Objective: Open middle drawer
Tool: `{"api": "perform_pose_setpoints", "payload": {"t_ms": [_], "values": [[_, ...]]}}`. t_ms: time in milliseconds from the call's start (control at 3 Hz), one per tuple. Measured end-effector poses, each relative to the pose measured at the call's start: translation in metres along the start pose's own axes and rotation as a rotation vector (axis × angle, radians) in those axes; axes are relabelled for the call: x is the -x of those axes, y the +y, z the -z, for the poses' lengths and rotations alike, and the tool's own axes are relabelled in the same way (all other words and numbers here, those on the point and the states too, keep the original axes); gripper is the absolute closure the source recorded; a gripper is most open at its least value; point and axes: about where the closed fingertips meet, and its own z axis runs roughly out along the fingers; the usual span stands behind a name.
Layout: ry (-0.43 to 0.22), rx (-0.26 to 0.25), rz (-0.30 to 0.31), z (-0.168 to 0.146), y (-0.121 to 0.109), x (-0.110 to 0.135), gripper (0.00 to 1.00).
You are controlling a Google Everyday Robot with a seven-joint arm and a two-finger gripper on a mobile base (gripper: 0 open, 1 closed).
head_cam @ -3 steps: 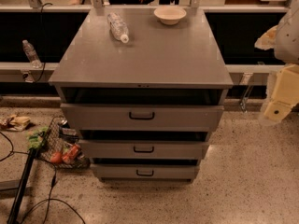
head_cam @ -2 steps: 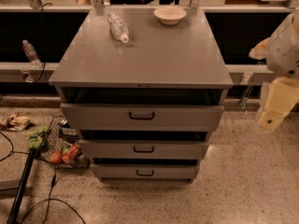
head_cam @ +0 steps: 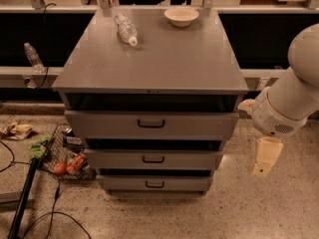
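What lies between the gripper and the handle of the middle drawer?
Nothing stands there, as the camera view shows. The gripper hangs right of the cabinet; only bare floor and the front of the middle drawer separate it from the handle.

Arm at right of view, cream-coloured gripper (head_cam: 265, 158) hanging low.
White rounded arm (head_cam: 299, 83) enters from the right edge, upper link a big smooth dome shape, sloping down and to the left into the white cylindrical wrist housing (head_cam: 275, 117), which has a small vent grille on its underside. Gripper sits directly under that housing, pointing down toward the floor and tilted slightly left. It holds nothing and touches nothing.
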Motion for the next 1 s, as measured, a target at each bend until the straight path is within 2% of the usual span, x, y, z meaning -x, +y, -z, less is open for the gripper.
{"api": "perform_pose_setpoints", "payload": {"t_ms": [333, 667, 1000], "values": [[-0.005, -0.001, 0.001, -0.003, -0.001, 0.0, 0.0], [-0.07, -0.016, 0.013, -0.048, -0.008, 0.006, 0.0], [-0.141, -0.04, 0.054, -0.113, -0.017, 0.012, 0.0]]}}
